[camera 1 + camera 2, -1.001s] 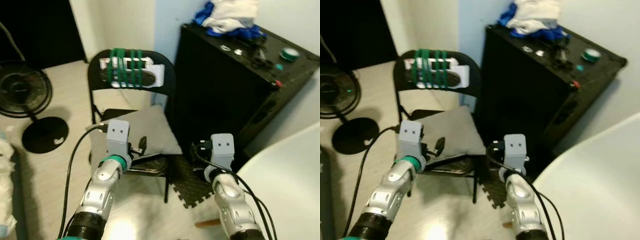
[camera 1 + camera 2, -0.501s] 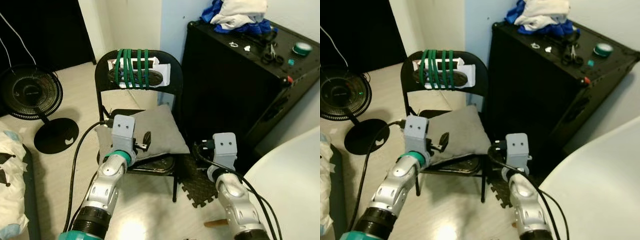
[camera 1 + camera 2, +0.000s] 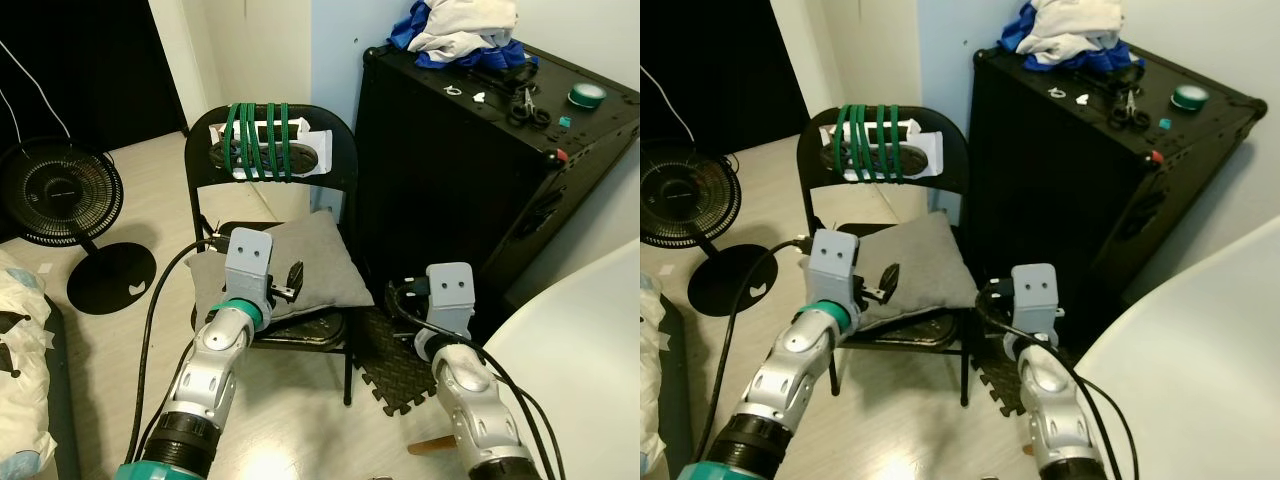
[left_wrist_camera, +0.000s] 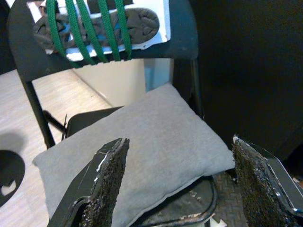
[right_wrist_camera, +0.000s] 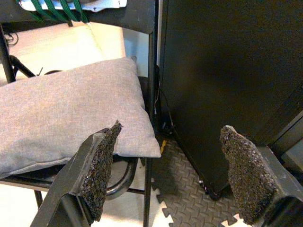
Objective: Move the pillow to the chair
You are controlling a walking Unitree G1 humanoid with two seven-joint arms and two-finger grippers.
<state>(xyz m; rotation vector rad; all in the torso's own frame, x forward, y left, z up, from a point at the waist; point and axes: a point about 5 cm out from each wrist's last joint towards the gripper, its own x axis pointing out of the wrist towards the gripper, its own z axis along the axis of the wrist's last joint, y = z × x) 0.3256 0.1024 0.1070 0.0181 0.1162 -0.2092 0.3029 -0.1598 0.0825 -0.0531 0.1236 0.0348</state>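
On the chair: pillow (image 3: 283,270) lies flat across chair (image 3: 268,196) seat, so the task looks done
Left end effector (image 4: 182,182): released, clear of the pillow; nothing held
Right end effector (image 5: 173,172): released, empty, beside the chair

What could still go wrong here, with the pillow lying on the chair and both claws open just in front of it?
1. The grey pillow overhangs the seat of the black chair toward the black cabinet, so a nudge might tip it to the floor.
2. The left claw hangs open close over the pillow and could drag it off when the arm pulls away.
3. The right claw hangs open near the chair's leg and cabinet and may bump either.
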